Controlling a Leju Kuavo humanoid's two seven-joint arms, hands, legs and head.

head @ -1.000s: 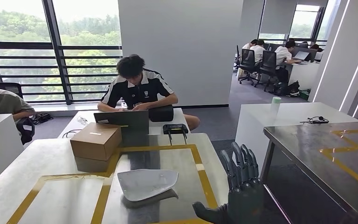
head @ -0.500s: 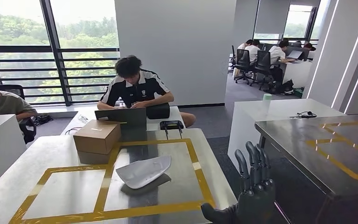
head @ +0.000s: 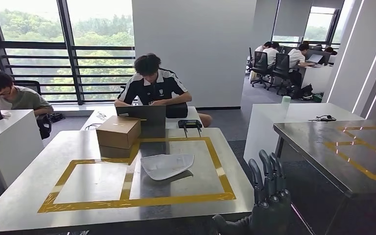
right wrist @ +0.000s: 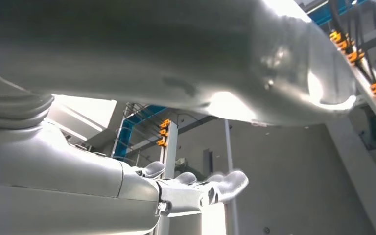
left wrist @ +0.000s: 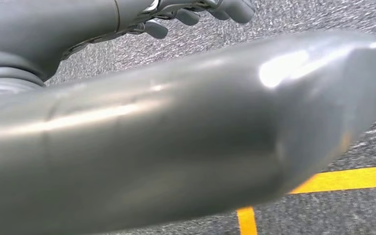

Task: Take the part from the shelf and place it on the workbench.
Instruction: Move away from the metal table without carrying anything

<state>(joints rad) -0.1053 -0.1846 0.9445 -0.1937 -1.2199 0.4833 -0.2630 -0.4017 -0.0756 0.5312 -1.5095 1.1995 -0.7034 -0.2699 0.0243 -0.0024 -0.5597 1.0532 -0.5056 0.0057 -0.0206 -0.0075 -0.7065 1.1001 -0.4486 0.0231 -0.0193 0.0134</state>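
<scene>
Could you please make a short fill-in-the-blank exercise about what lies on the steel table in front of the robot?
1. The white part lies on the steel table inside a frame of ____ tape.
2. The cardboard box stands beside an open ____ laptop.
3. The right hand holds ____, its fingers pointing up.

Missing words: yellow; dark; nothing

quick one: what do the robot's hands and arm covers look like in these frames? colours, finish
The right hand is dark grey, matt, with long segmented fingers and a thick thumb. In the wrist views the left hand and the right hand show a grey ribbed cuff, smooth glossy silver-grey shells and rounded grey fingertips. No cables or markings visible.
</scene>
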